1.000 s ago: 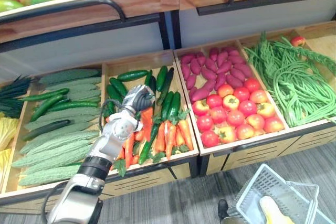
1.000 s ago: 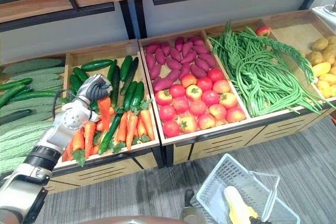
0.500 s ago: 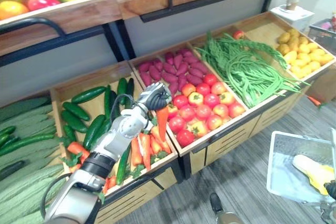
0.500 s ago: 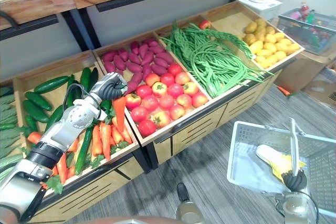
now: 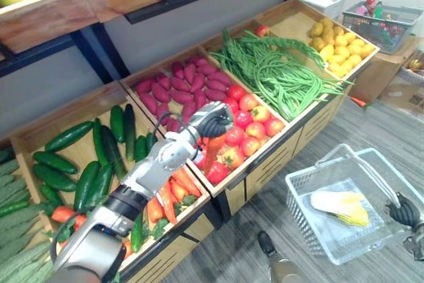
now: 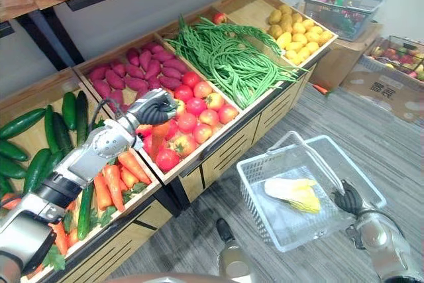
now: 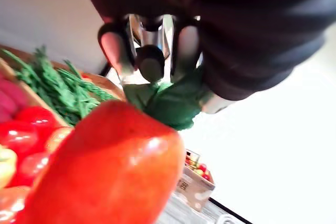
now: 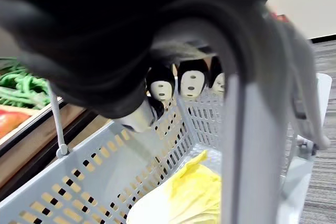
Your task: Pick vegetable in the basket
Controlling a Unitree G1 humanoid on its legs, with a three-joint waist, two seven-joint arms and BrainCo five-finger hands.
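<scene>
The left hand point(image 5: 213, 122) has carried the orange carrot with green leafy top point(image 5: 213, 152) rightward out of the wooden carrot crate point(image 5: 66, 114). It now hangs over the red tomatoes point(image 6: 196, 106), fingers closed round its top. The transfer is under way. Next, the carrot must travel right and nearer, to above the grey perforated plastic basket point(image 5: 301, 211), whose handle point(image 8: 247, 145) the right hand point(image 6: 348, 200) grips. A yellow leafy vegetable point(image 6: 291, 193) lies inside.

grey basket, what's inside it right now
Inside the grey perforated plastic basket lies one pale yellow leafy vegetable. The right hand, shut on the handle, hides part of the floor. The orange carrot is in the left hand, outside it.
</scene>
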